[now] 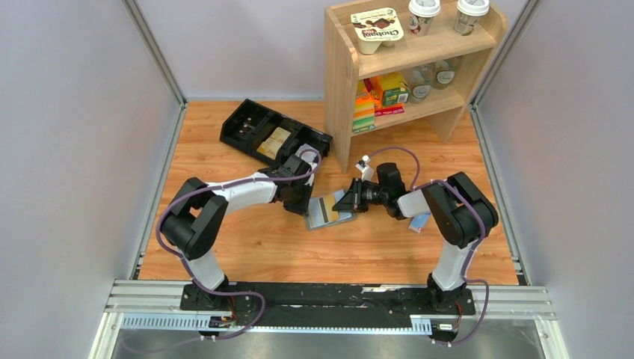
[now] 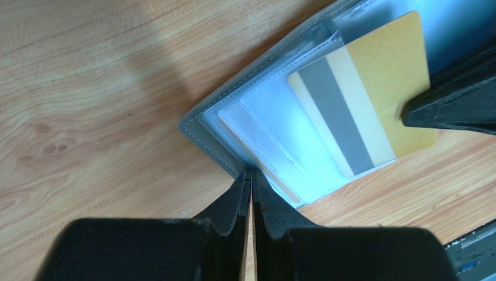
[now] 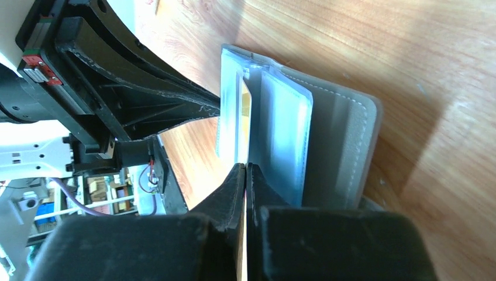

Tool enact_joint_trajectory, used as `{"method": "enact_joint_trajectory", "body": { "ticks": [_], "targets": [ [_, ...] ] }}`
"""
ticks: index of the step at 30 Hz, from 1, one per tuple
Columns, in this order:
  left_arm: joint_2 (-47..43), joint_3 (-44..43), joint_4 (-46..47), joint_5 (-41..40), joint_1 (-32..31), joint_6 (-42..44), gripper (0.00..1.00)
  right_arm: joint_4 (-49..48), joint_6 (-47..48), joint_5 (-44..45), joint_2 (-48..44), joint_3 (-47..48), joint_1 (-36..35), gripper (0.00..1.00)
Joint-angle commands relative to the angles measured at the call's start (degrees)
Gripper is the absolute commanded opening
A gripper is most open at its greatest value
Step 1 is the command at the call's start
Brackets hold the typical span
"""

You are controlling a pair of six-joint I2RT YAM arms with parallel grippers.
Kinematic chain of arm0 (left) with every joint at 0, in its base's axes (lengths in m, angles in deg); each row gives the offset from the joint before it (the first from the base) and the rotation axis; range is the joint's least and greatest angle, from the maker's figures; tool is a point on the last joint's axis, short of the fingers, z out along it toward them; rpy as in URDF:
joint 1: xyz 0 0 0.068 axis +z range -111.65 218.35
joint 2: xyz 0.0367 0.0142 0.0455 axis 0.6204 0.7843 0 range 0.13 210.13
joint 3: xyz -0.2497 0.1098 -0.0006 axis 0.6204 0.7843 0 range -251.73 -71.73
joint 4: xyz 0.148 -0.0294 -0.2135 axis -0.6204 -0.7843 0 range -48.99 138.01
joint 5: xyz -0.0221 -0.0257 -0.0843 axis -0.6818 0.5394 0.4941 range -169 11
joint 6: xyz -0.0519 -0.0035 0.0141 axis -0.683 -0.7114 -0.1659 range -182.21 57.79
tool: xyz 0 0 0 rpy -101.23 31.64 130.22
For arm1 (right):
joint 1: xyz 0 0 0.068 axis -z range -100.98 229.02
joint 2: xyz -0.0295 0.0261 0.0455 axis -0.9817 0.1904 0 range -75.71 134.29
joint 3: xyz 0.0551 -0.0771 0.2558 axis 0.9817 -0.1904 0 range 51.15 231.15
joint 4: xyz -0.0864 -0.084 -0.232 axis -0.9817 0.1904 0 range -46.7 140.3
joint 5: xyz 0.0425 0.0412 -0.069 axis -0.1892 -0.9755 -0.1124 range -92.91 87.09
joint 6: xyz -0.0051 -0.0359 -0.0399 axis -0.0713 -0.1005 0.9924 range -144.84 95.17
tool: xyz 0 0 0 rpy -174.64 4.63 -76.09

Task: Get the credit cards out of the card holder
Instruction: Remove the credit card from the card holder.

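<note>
The grey-blue card holder [image 1: 334, 219] lies open on the wooden table between both arms. In the left wrist view its grey cover [image 2: 206, 130] and clear sleeves show. A tan credit card [image 2: 380, 88] with a grey stripe sticks partly out of a sleeve. My left gripper [image 2: 251, 174] is shut on the holder's edge at the sleeves. My right gripper [image 3: 245, 167] is shut on the edge of the tan card [image 3: 245, 114]; the holder's grey cover [image 3: 345, 152] lies to its right. From above, the left gripper [image 1: 305, 209] and the right gripper [image 1: 346, 203] meet over the holder.
A black compartmented tray [image 1: 262, 127] lies at the back left, just behind my left arm. A wooden shelf [image 1: 407, 56] with cups and packets stands at the back right. A slim blue-and-white packet [image 1: 420, 221] lies under my right arm.
</note>
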Motion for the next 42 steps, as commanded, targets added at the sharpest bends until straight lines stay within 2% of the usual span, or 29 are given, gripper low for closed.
{"method": "enact_joint_trajectory", "body": {
  "ticks": [1, 6, 14, 17, 21, 23, 27, 29, 34, 39, 42],
  "targets": [
    [0.1, 2.9, -0.1, -3.8, -0.3, 1.8, 0.11, 8.9, 6.3, 3.5, -4.6, 0.7, 0.7, 0.00],
    [-1.3, 3.3, 0.7, -4.0, -0.3, 2.0, 0.11, 16.2, 9.5, 7.0, -7.0, 1.6, 0.7, 0.00],
    [-2.2, 4.1, 1.0, -4.8, -0.3, 1.9, 0.13, 20.3, 9.5, 10.5, -9.9, 0.8, 1.4, 0.00],
    [-3.5, 4.3, 1.5, -5.5, -0.3, 1.9, 0.16, 22.3, 10.2, 11.8, -12.5, 1.3, 1.4, 0.00],
    [-6.4, 3.6, 1.5, -5.9, -0.2, 1.3, 0.24, 26.5, 12.7, 15.0, -16.7, 2.4, 1.4, 0.00],
    [-7.7, 2.9, 0.8, -6.1, -0.2, 0.1, 0.35, 28.5, 14.6, 16.3, -18.4, 3.2, 1.1, 0.00],
    [-11.6, 0.7, -1.4, -6.5, 0.4, -2.2, 0.48, 32.2, 19.3, 20.1, -22.1, 5.5, -2.0, 0.00],
    [-13.9, -0.5, -2.9, -7.0, 1.3, -4.2, 0.55, 36.4, 22.0, 23.6, -24.2, 6.8, -4.8, 0.00],
    [-19.2, -2.9, -7.2, -6.3, 5.4, -11.1, 0.71, 37.9, 28.6, 39.1, -30.4, 8.4, -14.0, 0.00],
    [-24.3, -3.3, -8.2, 0.1, 11.7, -23.2, 0.73, 36.2, 36.2, 56.4, -33.8, 9.1, -24.1, 0.00],
    [-26.5, -3.0, -5.9, 3.0, 12.1, -28.8, 0.73, 34.2, 41.6, 64.2, -34.0, 9.6, -30.1, 0.00]
  ]
}}
